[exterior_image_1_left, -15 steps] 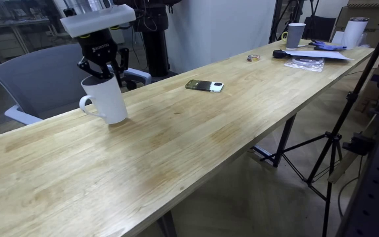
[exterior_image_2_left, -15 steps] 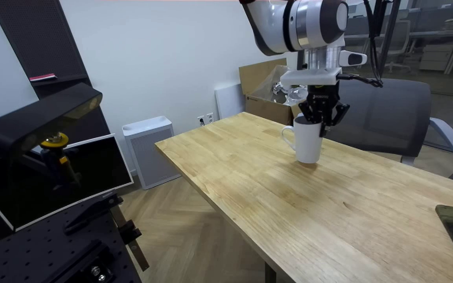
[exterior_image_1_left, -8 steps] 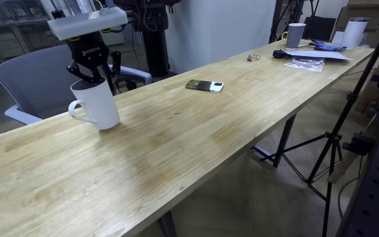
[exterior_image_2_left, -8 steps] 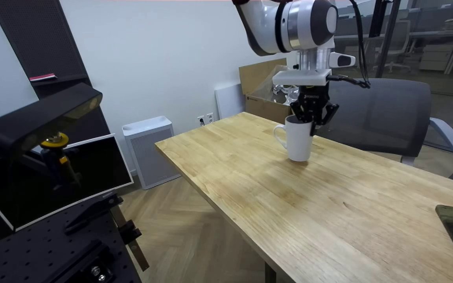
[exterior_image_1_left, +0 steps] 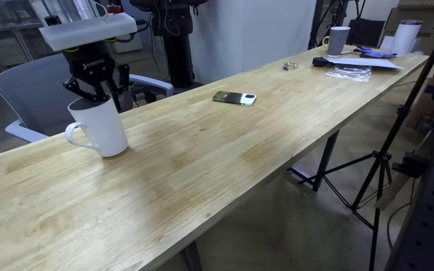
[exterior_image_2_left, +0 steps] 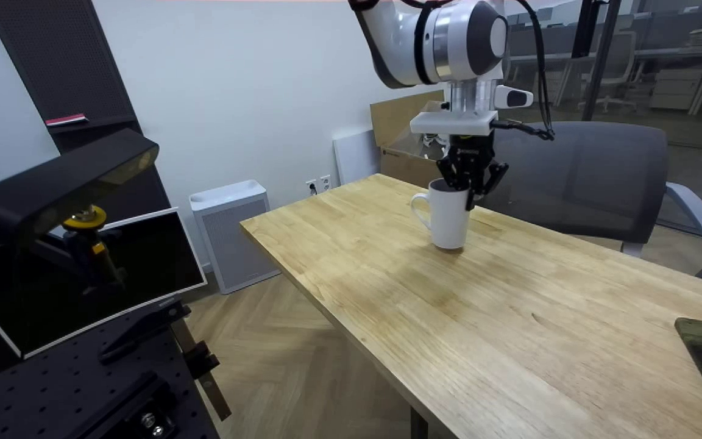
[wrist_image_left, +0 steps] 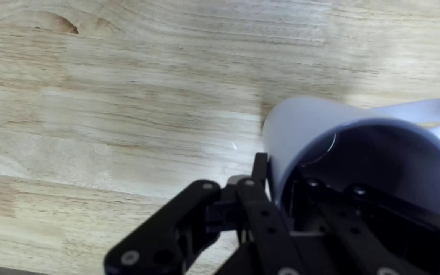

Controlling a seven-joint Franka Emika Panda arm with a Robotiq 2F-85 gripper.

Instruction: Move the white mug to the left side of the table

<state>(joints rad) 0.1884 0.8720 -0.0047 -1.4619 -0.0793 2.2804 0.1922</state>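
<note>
The white mug (exterior_image_1_left: 103,130) shows in both exterior views (exterior_image_2_left: 448,218) and at the right of the wrist view (wrist_image_left: 300,118). It leans slightly, with its handle pointing away from the fingers. My gripper (exterior_image_1_left: 109,102) is shut on the mug's rim, one finger inside and one outside; this shows also in an exterior view (exterior_image_2_left: 465,194) and the wrist view (wrist_image_left: 275,177). The mug's base is at or just above the light wooden table (exterior_image_1_left: 187,158); I cannot tell whether it touches. The inner fingertip is partly hidden inside the mug.
A phone (exterior_image_1_left: 234,98) lies on the table farther along. At the far end stand a grey cup (exterior_image_1_left: 337,41) and a white tumbler (exterior_image_1_left: 406,39), with blue gloves (exterior_image_1_left: 375,52) and paper (exterior_image_1_left: 364,62). An office chair (exterior_image_2_left: 576,177) stands against the table's edge.
The gripper and the mug have moved together to the left in both exterior views, away from the phone. The grip on the rim looks the same.
</note>
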